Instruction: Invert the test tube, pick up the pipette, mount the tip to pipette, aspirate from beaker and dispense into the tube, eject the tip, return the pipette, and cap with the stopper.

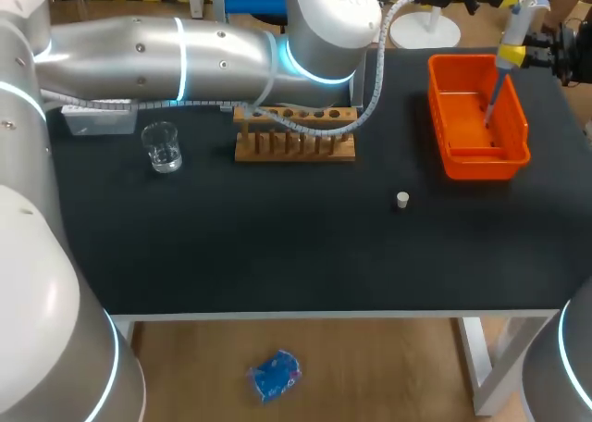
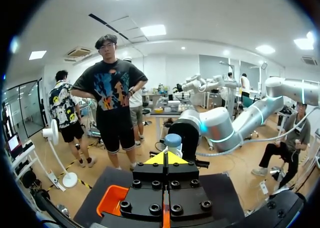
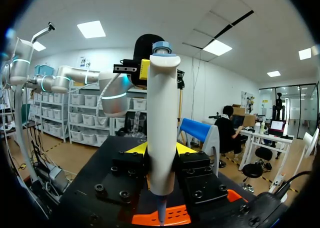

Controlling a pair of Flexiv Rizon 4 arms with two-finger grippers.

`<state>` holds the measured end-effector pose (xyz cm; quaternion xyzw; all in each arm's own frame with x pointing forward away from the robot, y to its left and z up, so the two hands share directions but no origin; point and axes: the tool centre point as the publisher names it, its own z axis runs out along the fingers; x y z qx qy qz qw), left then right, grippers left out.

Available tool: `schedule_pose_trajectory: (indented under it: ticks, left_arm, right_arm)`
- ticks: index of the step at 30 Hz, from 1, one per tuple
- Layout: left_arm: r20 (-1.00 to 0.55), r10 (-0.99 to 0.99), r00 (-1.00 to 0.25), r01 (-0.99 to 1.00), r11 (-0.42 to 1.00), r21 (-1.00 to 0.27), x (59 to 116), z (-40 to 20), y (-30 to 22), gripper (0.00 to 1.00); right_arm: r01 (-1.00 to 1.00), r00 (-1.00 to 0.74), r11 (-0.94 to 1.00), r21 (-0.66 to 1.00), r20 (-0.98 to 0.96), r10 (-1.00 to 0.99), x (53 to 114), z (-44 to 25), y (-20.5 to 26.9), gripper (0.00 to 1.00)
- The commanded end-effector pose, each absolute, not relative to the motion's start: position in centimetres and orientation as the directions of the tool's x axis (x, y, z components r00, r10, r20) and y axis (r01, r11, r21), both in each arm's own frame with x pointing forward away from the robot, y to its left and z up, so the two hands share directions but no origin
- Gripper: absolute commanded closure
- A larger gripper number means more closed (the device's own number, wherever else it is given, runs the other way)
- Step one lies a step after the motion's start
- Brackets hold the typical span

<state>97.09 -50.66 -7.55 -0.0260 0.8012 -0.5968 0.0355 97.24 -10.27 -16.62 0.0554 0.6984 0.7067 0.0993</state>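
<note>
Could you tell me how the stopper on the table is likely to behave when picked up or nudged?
The stopper looks small and probably light, so a nudge may skid it across the table. It seems to stand on end; if tipped, its round body would likely roll.

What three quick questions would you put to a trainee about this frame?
1. Fill in: the small white ___ lies loose on the black table, in no claw.
2. True or false: the right claw is shut on the pipette.
3. The pipette's lower end hangs: A. over bare table; B. over the orange bin; C. past the table's edge.

Key: 1. stopper; 2. true; 3. B.
</note>
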Motion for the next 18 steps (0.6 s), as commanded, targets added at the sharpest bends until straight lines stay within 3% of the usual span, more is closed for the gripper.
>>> schedule_pose_trajectory:
  ticks: [1, 18]
  left_arm:
    - [-0.025, -0.079, -0.997, 0.002, 0.281, -0.960, 97.22, -8.12, -50.88, 1.00]
    - [-0.014, -0.078, -0.997, -0.008, 0.275, -0.962, 97.13, -8.80, -51.04, 1.00]
  right_arm:
    - [-0.064, -0.974, -0.005, 0.998, -0.061, 0.217, 97.32, -16.21, -10.20, 1.00]
    - [-0.064, -0.974, -0.005, 0.998, -0.061, 0.217, 97.32, -16.21, -10.20, 1.00]
